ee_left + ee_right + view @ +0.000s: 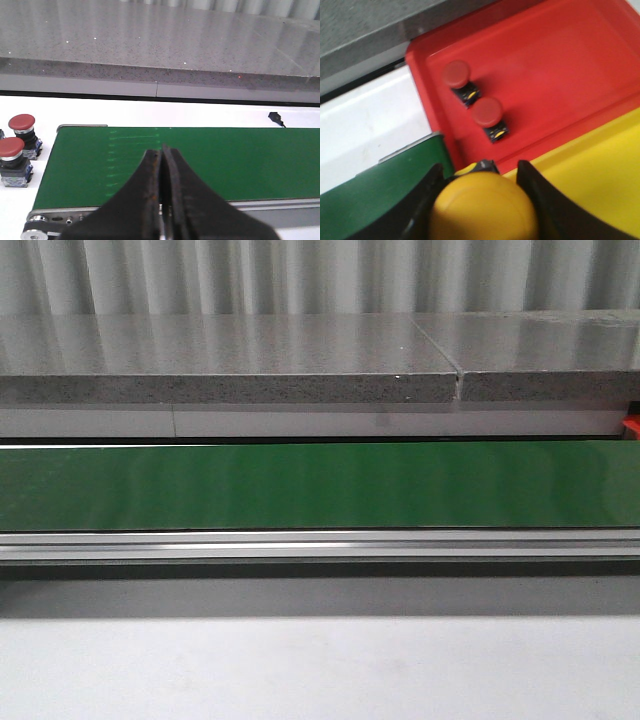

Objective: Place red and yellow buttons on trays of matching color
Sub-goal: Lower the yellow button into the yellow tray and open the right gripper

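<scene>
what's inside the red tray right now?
Two red buttons stand side by side in the red tray, caps up. The yellow button in the right end effector hides the tray's near corner, so anything there can't be seen.

Grey speckled stone counter (pixel 230 360), pale corrugated wall (pixel 300 275) behind, white tabletop (pixel 320 670) in front

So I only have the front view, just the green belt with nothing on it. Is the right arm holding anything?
Observer: Yes, the right gripper is shut on a yellow button, beside the yellow tray.
Operator: Anything in the red tray yet?
Observer: Two red buttons stand in the red tray.
Operator: And the left arm?
Observer: The left gripper is shut and empty over the belt; two more red buttons wait beside the belt's end.
</scene>
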